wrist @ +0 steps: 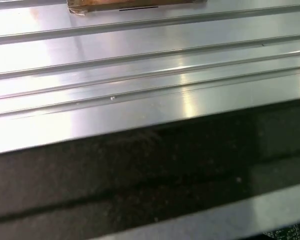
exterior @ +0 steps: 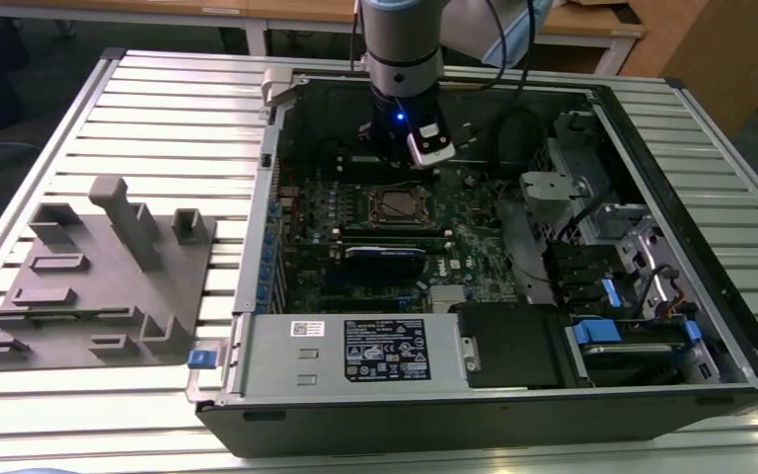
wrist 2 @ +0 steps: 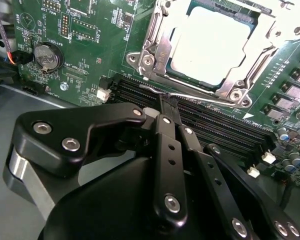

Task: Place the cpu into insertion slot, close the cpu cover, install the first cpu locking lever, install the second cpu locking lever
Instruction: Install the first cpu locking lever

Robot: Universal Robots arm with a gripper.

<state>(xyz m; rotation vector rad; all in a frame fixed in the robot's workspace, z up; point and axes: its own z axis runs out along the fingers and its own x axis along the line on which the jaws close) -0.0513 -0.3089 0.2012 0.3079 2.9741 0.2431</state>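
In the second wrist view the small flat square cpu (wrist 2: 210,42), pale and silvery on top, is seen seated in the square metal-rimmed insertion slot (exterior: 397,205) on the green circuit board (wrist 2: 90,30). The thin silvery cpu cover (wrist 2: 162,47) is laid down around it as a frame. A slender steel-wire locking lever (wrist 2: 200,97) is seen along the socket's edge, between it and the long black memory slots (wrist 2: 215,125).

The black pincer (wrist 2: 164,102) is drawn together, its fingertips at or just beside that wire. No object is seen clamped between them, and contact cannot be confirmed.

The lever is judged light, springy and slick. It is best pressed or gripped near its free hooked end, away from the hinge. The cpu and its socket are judged fragile, so load on them is to be avoided.
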